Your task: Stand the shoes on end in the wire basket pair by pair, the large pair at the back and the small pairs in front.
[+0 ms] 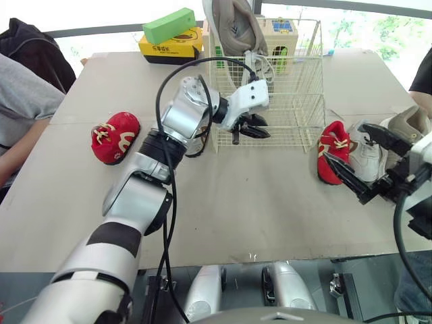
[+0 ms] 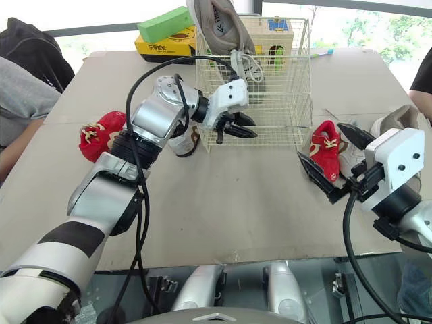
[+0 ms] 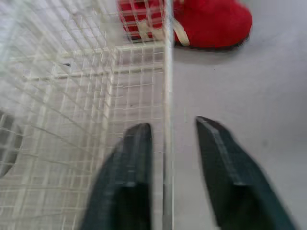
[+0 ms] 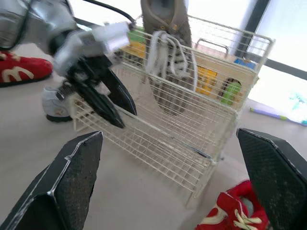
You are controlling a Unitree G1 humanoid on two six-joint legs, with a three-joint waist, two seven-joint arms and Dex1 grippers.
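1. Your left jaws, apart, straddle a front wire of the wire basket (image 1: 297, 101), frame centre; pulling could tip the large grey shoe (image 1: 233, 27) upright at its back.
2. Right jaws gape beside the red shoe (image 1: 334, 152), frame right; a skewed approach could shove it away.

No word or number can be read with certainty. At the upper left of the frame, a yellow box (image 1: 172, 46) on the far side of the bench (image 1: 236, 196) has a line of dark characters on its front face, too small to make out. At top centre, the insole of the grey shoe (image 2: 217, 24) standing in the basket (image 2: 270, 128) bears pale lettering that cannot be read. Behind the basket, a cream carton (image 1: 282, 30) has a small blue label, also unreadable. At the left edge of the right wrist view, the red shoe (image 4: 19, 72) shows a white looping mark shaped like an M.
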